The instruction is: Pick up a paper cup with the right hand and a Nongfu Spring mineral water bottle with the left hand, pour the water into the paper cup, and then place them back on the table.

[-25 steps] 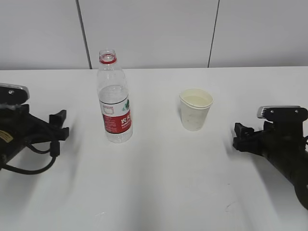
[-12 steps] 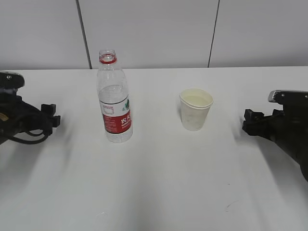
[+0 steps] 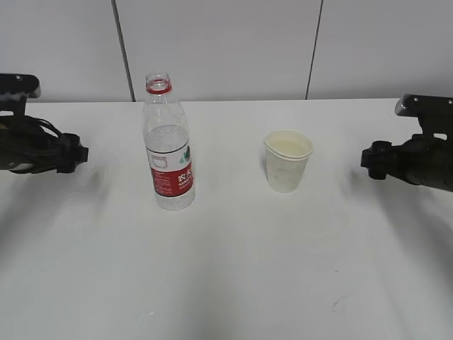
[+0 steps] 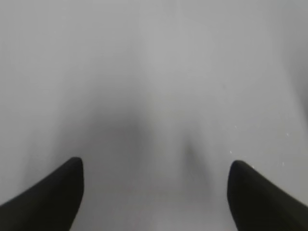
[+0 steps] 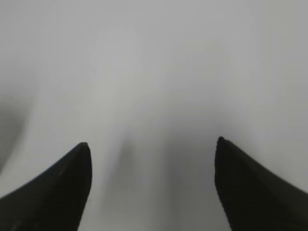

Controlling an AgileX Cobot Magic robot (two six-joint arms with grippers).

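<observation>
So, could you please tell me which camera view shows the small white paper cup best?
The exterior view: the small white paper cup stands upright there in full, right of the tall clear plastic bottle on the white table. Both wrist views show only black fingertips over bare tabletop, with no cup.

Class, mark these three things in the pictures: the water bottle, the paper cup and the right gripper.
Nongfu Spring mineral water bottle [image 3: 170,177]: exterior view, on its red-and-white label.
Paper cup [image 3: 287,174]: exterior view, on its white outer wall.
Right gripper [image 5: 153,185]: right wrist view, midway between its two black fingertips.
</observation>
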